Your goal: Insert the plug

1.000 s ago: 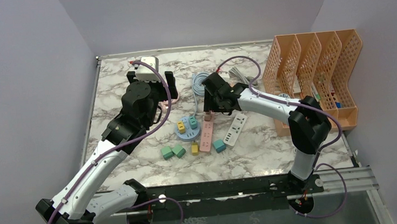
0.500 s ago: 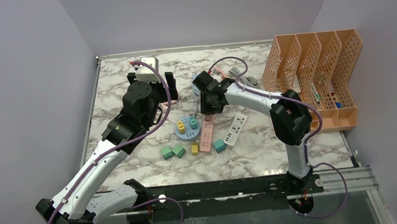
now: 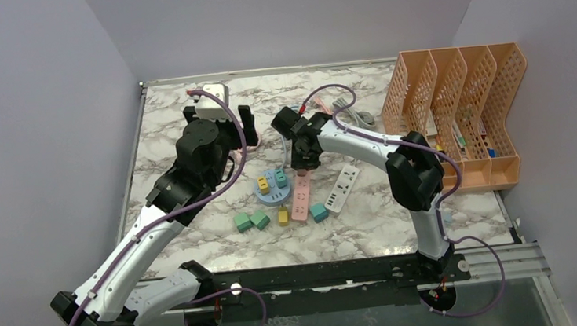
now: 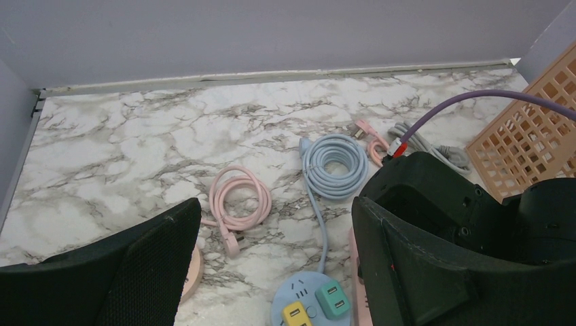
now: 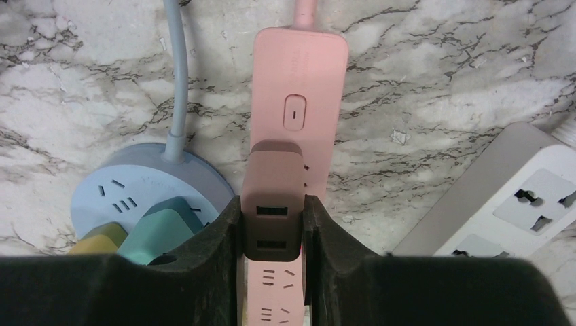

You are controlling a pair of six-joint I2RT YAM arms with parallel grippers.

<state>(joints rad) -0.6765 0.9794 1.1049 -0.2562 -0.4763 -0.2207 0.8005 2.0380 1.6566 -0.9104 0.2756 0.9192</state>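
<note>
Two black fingers of the right gripper [image 5: 273, 214] are pressing against opposite sides of the dusty-pink plug [image 5: 272, 178], so the jaws are standing narrow and holding it. The plug is sitting on top of the pink power strip [image 5: 299, 81], just on the gripper's side of the strip's switch, with its two-slot face pointing up at the wrist camera. Whether its pins are already in a socket or only resting over one is hidden under the plug body.

My reading is that the seating push is the step in hand. Doing it well is mostly about staying square. The plug's long sides are running parallel with the strip, and they should be kept that way while the wrist is bearing straight down, with no rocking toward the blue round socket hub [image 5: 129, 193] just beside the strip or toward the white power strip [image 5: 519, 204] on the strip's other side. The strip is lying loose on the marble table [image 5: 435, 61], so any sideways force is likely to be sliding it rather than seating the pins.

Meanwhile the left gripper [image 4: 275, 217] is hovering with its jaws wide and nothing between them, off to the hub's side of the strip and looking down past the coiled cables.
</note>
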